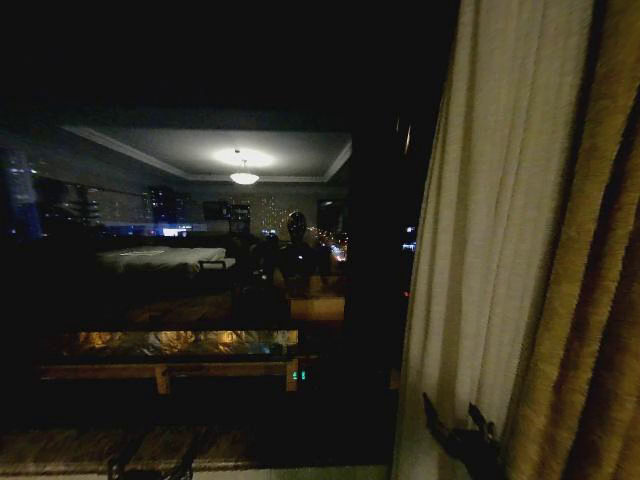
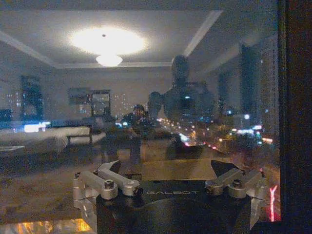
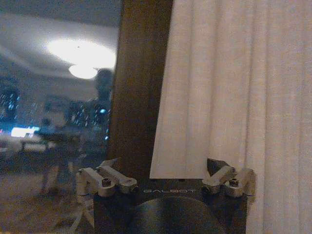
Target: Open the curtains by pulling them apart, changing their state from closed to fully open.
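spreading wide, the right gripper (image 3: 165, 171) holds its two fingers (image 3: 111, 171) open and grips nothing; in the right wrist view the lower edge of the sheer curtain (image 3: 219, 87) hangs just past the fingertips, between them and a little toward the farther finger, and whether cloth and metal touch cannot be told. beside that panel stands a brown window post (image 3: 141, 83), and beyond it dark glass mirroring a lit ceiling lamp (image 3: 83, 70). in the head view the right gripper (image 1: 462, 432) is low at the right, right at the foot of the off-white curtain (image 1: 500, 220), which is gathered against the right edge of the window, with the golden-brown drape (image 1: 590, 330) hanging outside it. the rest of the window (image 1: 200, 260) is bare dark glass showing the room's reflection. the left gripper (image 2: 168, 176) also has its fingers (image 2: 105, 179) parted and empty, facing the uncovered glass near the dark frame (image 2: 295, 112)
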